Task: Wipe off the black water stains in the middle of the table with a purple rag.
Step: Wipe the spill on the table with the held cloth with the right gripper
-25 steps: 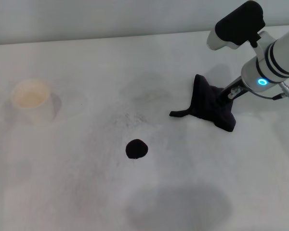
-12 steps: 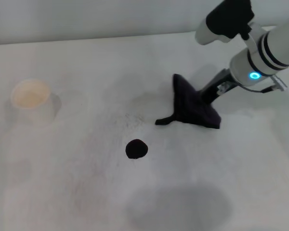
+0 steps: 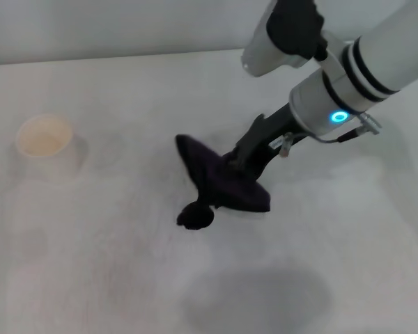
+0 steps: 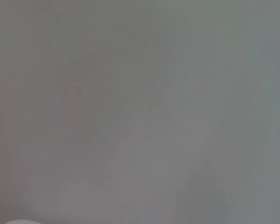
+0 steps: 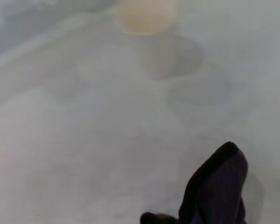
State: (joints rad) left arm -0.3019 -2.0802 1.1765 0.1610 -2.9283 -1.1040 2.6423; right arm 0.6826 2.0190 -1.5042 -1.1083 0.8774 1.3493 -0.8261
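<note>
White tabletop carries the black water stain near its middle, a cream cup well off to the left. Reaching in from the right, the right gripper pinches the purple rag, whose lower edge touches the stain.

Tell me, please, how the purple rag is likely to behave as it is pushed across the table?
Probably floppy: the purple rag droops in folds from the right hand. It looks light and should bunch or trail rather than slide flat over the black water stain.
</note>
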